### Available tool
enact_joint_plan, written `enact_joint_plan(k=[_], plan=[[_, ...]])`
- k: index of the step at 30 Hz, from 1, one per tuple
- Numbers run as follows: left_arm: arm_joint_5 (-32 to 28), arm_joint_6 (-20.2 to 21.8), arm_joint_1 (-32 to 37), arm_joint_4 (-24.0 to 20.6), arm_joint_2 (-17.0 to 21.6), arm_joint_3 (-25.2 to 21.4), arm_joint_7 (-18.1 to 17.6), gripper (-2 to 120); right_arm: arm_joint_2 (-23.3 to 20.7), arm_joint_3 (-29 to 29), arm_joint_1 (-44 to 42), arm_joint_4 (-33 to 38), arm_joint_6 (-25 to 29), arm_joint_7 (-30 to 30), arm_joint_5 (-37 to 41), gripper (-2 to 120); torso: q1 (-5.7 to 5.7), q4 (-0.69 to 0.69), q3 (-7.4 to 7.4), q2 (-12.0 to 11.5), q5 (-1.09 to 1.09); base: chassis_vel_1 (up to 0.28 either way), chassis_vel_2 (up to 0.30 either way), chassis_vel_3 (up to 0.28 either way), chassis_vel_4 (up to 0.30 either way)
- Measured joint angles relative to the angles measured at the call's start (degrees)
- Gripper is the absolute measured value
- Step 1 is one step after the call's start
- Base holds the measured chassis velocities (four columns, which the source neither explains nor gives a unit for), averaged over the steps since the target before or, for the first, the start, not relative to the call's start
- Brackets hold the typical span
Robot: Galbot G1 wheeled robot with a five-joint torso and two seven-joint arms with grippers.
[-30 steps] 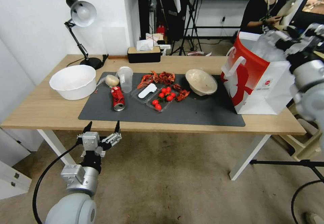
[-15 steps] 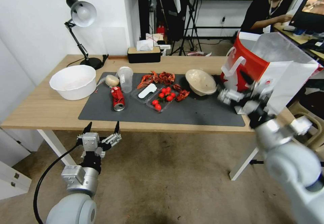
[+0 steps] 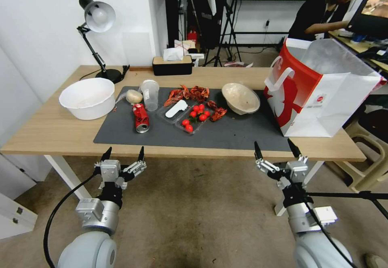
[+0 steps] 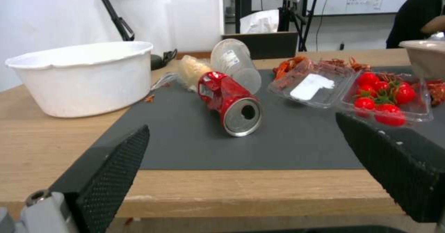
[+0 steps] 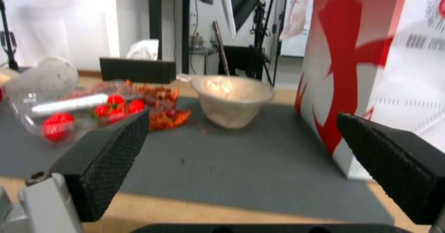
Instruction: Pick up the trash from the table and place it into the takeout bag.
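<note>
Four pieces of trash sit on the dark grey mat [image 3: 226,132] of the table [image 3: 48,128]: a red soda can [image 3: 141,117] lying on its side with its open end toward the robot, a clear plastic cup [image 3: 150,94] lying on its side just behind it, a small beige lump [image 3: 134,96] beside the cup, and a beige shallow bowl [image 3: 241,98] further right, near the takeout bag [image 3: 319,94]. All look light. The can is probably thin and dentable, best pinched across its round body; on its side it may roll. The plastic cup likely flexes and slips, so a gentle squeeze across the wall suits it. The bowl is thin-walled and wide; its rim is the likeliest hold. The lump looks soft.

The bag stands upright at the table's right end, mouth open upward, its walls probably flimsy and easy to knock. Between can and bowl lie a clear tray of tomatoes [image 3: 194,118] and red food scraps [image 3: 190,93]; a large white bowl [image 3: 87,97] sits left of the mat.

The left gripper [image 3: 123,153] and right gripper [image 3: 276,148] are both above table height at the near table edge, fingers spread, holding nothing. The front strip of mat is open for approach.
</note>
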Motion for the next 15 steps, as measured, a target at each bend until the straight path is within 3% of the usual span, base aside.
enact_joint_plan(k=[15], plan=[[-0.2,-0.4,-0.4,1.0,0.6,-0.4,0.0,100,0.7,-1.0,1.9,-1.7,-0.9,1.6,1.2,100,0.0,-0.01,0.0,0.0,0.0,0.0,0.0,0.0,0.0]])
